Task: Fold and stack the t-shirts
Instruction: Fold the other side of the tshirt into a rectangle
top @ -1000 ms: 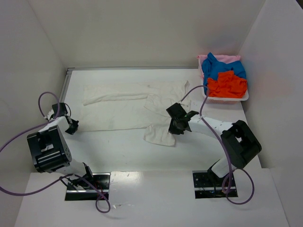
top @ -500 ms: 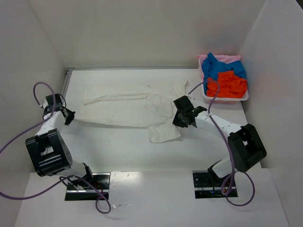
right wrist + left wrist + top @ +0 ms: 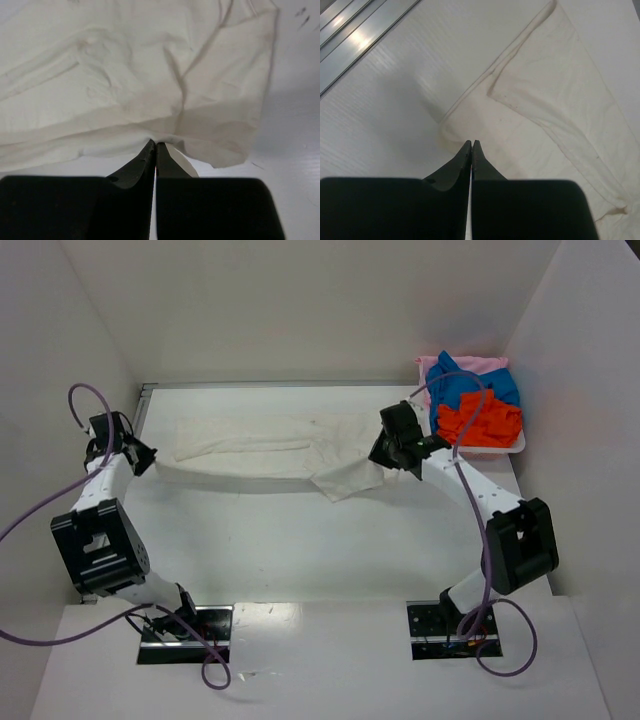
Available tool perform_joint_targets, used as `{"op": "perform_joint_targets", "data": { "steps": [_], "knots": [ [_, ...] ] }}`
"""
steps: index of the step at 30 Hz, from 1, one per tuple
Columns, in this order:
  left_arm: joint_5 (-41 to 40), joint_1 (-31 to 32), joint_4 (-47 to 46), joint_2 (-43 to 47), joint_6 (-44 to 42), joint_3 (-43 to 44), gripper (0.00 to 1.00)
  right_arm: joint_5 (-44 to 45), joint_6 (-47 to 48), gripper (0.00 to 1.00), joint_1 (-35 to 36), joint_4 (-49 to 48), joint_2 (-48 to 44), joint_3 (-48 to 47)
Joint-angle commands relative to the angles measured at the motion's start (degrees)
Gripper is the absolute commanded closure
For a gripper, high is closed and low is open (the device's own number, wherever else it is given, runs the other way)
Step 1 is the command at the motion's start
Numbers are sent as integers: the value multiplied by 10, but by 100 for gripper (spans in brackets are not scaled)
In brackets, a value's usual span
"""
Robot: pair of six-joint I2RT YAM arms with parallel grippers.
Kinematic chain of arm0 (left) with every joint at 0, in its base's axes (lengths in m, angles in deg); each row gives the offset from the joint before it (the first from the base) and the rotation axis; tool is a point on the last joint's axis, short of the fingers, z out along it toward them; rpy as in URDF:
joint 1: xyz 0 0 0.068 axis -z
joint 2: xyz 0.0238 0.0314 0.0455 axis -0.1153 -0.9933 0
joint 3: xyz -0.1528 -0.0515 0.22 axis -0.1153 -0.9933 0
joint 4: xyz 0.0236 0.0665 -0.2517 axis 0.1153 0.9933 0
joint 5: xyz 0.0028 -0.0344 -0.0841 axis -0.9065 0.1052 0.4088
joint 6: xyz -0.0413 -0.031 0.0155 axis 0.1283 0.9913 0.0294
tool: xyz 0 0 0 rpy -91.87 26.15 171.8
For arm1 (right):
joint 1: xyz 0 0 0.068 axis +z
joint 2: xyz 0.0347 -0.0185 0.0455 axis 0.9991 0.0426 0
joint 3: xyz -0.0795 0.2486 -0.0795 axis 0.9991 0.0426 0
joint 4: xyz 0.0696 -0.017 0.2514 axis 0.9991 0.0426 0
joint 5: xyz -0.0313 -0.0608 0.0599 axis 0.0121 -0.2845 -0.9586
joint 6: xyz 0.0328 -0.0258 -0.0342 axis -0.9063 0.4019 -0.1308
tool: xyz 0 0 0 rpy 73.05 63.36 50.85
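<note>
The large off-white t-shirt (image 3: 270, 450) lies stretched across the back of the table, its near edge lifted. My left gripper (image 3: 143, 455) is shut on the shirt's left edge (image 3: 530, 120). My right gripper (image 3: 385, 460) is shut on its right near edge (image 3: 150, 90), with a loose flap (image 3: 345, 483) hanging below. The blue shirt (image 3: 458, 385), the orange-red shirt (image 3: 482, 422) and the pale pink shirt (image 3: 478, 364) are heaped in the white tray (image 3: 515, 445) at the back right.
White walls stand on the left, back and right. A metal rail (image 3: 142, 410) runs along the table's left side and shows in the left wrist view (image 3: 355, 35). Purple cables loop from both arms.
Both grippers have carried the shirt's near edge toward the back of the table, folding it over the far half. The left arm moved back-left, the right arm back-right.
</note>
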Motion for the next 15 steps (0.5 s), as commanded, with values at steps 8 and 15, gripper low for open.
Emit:
{"op": "perform_joint_targets", "data": {
  "steps": [8,15],
  "knots": [
    [29,-2,-44,-132,-10,114,100,-1,23,100,-46,-54,129,-137],
    [17,3,-56,-208,-21,186,100,-6,35,100,-79,-60,208,-213]
  ]
}}
